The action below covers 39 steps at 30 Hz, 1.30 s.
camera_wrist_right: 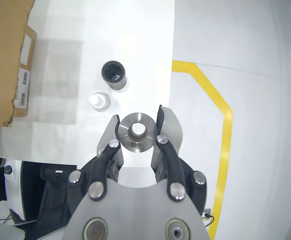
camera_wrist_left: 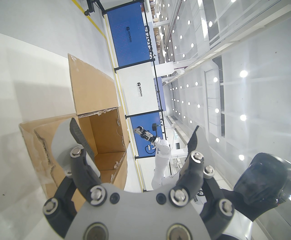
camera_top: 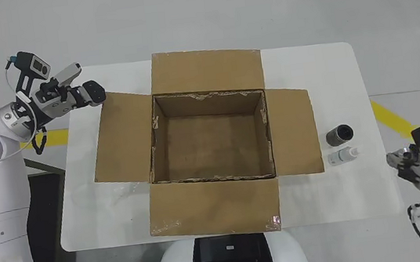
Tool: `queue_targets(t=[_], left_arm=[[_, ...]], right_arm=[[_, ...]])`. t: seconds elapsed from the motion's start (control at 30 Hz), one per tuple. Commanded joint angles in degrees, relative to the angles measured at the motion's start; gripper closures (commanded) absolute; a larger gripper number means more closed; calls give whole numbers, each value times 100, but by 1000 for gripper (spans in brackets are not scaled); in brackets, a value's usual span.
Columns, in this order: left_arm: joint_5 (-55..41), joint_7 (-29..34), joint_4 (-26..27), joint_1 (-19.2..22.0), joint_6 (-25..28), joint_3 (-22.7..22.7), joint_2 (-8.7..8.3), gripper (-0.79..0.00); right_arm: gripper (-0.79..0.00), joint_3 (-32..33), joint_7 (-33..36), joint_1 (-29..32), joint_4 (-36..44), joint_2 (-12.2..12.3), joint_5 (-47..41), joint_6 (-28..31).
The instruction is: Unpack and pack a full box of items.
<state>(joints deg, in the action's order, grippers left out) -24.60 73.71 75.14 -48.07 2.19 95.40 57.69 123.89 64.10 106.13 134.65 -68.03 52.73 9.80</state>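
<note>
An open cardboard box (camera_top: 210, 145) sits mid-table with all flaps spread; its inside looks bare. Right of it stand a dark metal cylinder (camera_top: 340, 134) (camera_wrist_right: 113, 75) and a small clear bottle with a white cap (camera_top: 342, 155) (camera_wrist_right: 100, 102). My right gripper (camera_top: 405, 162) (camera_wrist_right: 138, 123) hovers off the table's right edge, shut on a round steel flange with a centre hole (camera_wrist_right: 137, 132). My left gripper (camera_top: 96, 93) (camera_wrist_left: 134, 134) is raised at the table's left side beside the box's left flap (camera_wrist_left: 91, 86), open and holding nothing.
The white table (camera_top: 329, 69) ends close to the right gripper, with grey floor and a yellow floor line (camera_wrist_right: 204, 79) beyond. Bare table lies behind the box and right of the two small items. The box's right side wall carries labels.
</note>
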Motion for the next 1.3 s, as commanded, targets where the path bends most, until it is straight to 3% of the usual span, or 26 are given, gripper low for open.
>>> queue_targets(t=[0.0, 0.23, 0.6, 1.27], left_arm=[[0, 0, 0, 0, 0, 0, 0, -785], [0, 0, 0, 0, 0, 0, 0, -785], [0, 0, 0, 0, 0, 0, 0, -785], [0, 0, 0, 0, 0, 0, 0, -785]], right_arm=[[0, -105, -111, 133, 0, -14, 181, -161], [0, -514, -672, 387, -268, -66, 576, -699], [0, -1079, -1189, 403, -797, -97, 627, -825], [0, -1815, -1490, 115, -1205, -97, 903, -914]])
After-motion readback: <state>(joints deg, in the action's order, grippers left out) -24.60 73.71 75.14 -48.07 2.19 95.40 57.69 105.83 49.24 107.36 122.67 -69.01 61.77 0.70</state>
